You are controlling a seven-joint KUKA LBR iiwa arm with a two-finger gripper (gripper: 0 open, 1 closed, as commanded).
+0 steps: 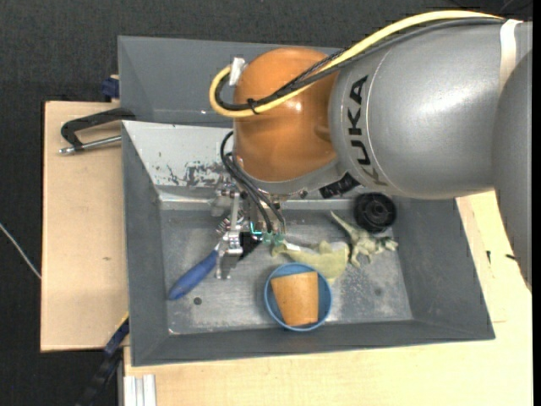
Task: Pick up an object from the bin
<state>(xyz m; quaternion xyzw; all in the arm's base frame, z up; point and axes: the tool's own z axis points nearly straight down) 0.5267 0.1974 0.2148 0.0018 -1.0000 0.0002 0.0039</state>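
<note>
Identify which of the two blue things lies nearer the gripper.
The slender blue stick, its upper end beside the gripper; the round blue cup with an orange inside sits farther off, toward the lower right.

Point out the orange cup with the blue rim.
In the camera view the orange cup with the blue rim lies by the lower wall of the grey metal bin, right of the blue-handled tool and just below the pale yellowish piece.
</note>
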